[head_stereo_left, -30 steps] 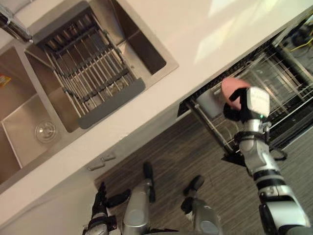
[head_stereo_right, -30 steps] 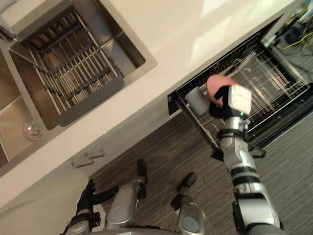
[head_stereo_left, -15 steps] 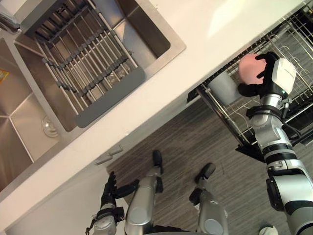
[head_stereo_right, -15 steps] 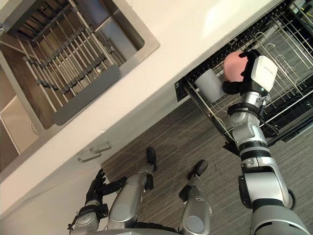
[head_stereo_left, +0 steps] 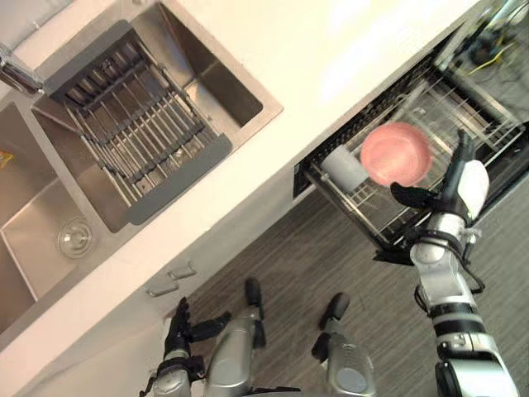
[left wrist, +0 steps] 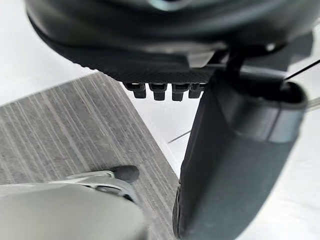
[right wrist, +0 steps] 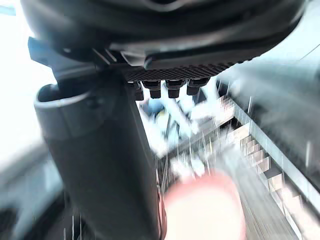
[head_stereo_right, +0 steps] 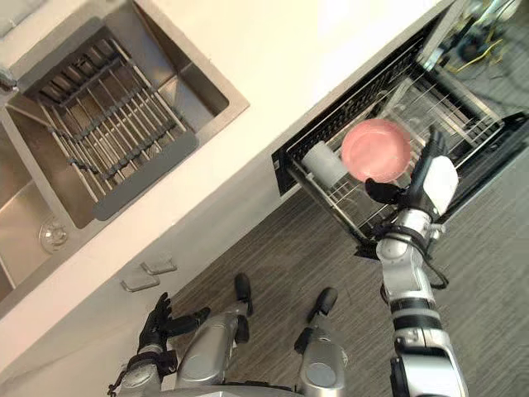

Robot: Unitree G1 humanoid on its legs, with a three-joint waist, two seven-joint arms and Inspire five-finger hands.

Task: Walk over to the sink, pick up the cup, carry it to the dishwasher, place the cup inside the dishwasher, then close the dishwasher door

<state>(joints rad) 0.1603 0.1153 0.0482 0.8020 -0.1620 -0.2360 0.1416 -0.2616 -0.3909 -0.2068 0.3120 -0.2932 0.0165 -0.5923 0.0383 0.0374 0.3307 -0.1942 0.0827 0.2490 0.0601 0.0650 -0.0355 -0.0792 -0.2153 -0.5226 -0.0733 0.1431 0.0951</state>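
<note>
My head's two eyes look steeply down from slightly different spots, sharing the sink [head_stereo_left: 235, 91], countertop [head_stereo_left: 331, 58] and open dishwasher rack [head_stereo_left: 376, 211]. My right wrist camera looks closely along my right hand [right wrist: 100, 150] into that rack; my left wrist camera faces the floor [left wrist: 60, 130].

Silver-grey segmented arms [head_stereo_left: 447, 285], black joint bands; dark right hand [head_stereo_left: 455, 192] with white back cover; dark left hand [head_stereo_left: 177, 327].

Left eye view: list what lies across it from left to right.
In order: round steel sink drain → dark grey slatted drying rack → white cylindrical cup → pink round cup → right hand, open.
</note>
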